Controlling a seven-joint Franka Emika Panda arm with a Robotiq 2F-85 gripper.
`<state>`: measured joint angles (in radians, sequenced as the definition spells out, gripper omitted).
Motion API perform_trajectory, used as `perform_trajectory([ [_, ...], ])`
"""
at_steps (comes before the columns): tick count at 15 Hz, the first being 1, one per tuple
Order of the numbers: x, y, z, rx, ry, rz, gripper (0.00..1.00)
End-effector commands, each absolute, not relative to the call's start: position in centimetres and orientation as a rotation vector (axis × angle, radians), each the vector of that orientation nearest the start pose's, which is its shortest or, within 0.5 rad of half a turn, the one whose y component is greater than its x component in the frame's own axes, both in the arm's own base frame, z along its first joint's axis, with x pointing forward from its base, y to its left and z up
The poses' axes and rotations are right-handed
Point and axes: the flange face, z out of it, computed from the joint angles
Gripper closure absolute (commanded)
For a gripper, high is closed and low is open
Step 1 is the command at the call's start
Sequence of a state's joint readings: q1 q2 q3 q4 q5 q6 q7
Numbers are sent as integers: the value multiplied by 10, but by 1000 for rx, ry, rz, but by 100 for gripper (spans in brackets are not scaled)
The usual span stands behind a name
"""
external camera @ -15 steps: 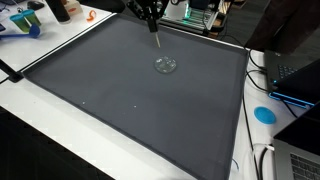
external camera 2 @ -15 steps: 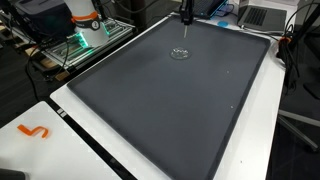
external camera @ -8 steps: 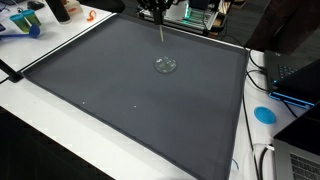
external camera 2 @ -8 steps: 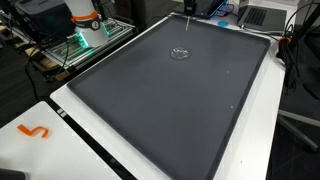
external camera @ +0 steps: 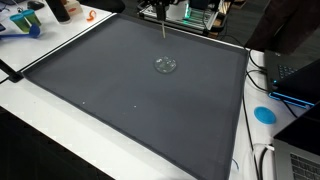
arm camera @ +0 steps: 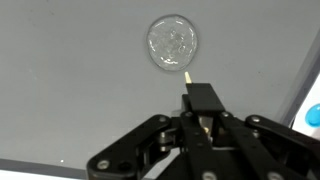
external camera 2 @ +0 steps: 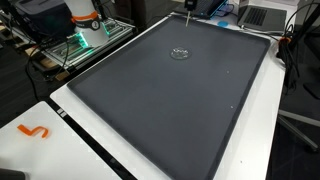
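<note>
In the wrist view, our gripper (arm camera: pixel 203 104) has its fingers pinched together on a thin stick (arm camera: pixel 188 74). The stick's tip appears at the edge of the clear round disc (arm camera: pixel 172 42). The disc lies flat on the grey mat (arm camera: pixel 70 80). In both exterior views, the stick hangs raised beyond the disc, apart from it.

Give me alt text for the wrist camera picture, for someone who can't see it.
The gripper is shut on a thin stick above a grey mat; a clear round disc lies on the mat just past the stick's tip.
</note>
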<state>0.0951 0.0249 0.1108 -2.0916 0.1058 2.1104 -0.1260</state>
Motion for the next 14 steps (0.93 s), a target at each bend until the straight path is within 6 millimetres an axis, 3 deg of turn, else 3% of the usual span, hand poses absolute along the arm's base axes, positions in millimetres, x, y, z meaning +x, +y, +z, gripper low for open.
perform_trajectory([
  [1, 536, 117, 411, -3019, -421, 16, 87],
  [3, 536, 117, 411, -3020, -421, 16, 87],
  [4, 536, 117, 411, -3020, -421, 16, 97],
  [9, 541, 115, 372, -2983, -439, 143, 97],
  [14, 532, 119, 331, -2940, -475, 230, 97],
])
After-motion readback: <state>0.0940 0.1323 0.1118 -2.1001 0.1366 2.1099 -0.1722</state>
